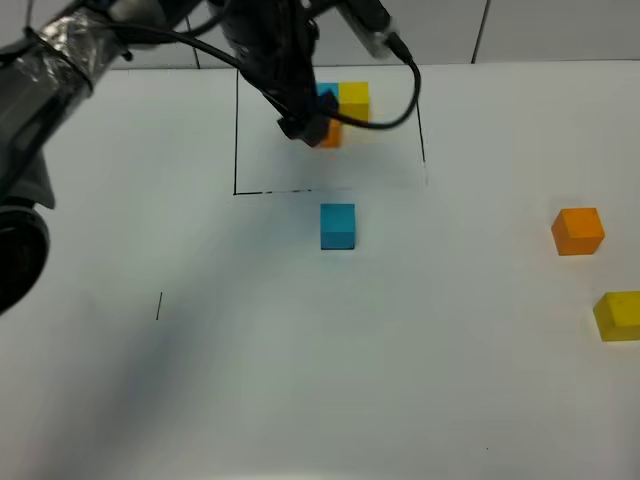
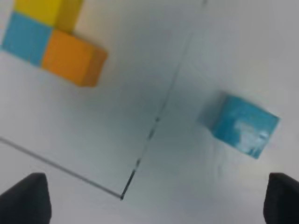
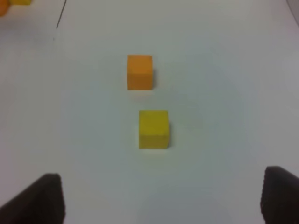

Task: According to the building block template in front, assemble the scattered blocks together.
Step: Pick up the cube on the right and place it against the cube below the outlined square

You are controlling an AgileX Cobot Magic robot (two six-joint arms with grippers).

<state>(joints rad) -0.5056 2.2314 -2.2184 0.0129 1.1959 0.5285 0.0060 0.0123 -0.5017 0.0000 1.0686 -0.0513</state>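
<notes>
The building block template (image 1: pixel 340 108) is a blue, yellow and orange L inside a thin black frame (image 1: pixel 236 130) at the back of the table; it also shows in the left wrist view (image 2: pixel 51 39). The scattered blocks lie unframed: a blue cube (image 1: pixel 337 226) just in front of the frame, an orange cube (image 1: pixel 578 231) and a yellow cube (image 1: pixel 620 315) at the right edge. My left gripper (image 1: pixel 300 128) hovers over the frame beside the template, open and empty (image 2: pixel 154 200), with the blue cube (image 2: pixel 243 126) ahead of it. My right gripper (image 3: pixel 159 198) is open and empty, short of the yellow cube (image 3: pixel 153 129) and the orange cube (image 3: pixel 139 71).
The left arm and its cable (image 1: pixel 400 100) cross the back of the white table (image 1: pixel 300 380) and hide part of the template. A short black mark (image 1: pixel 158 305) is drawn at the left. The right arm is outside the high view.
</notes>
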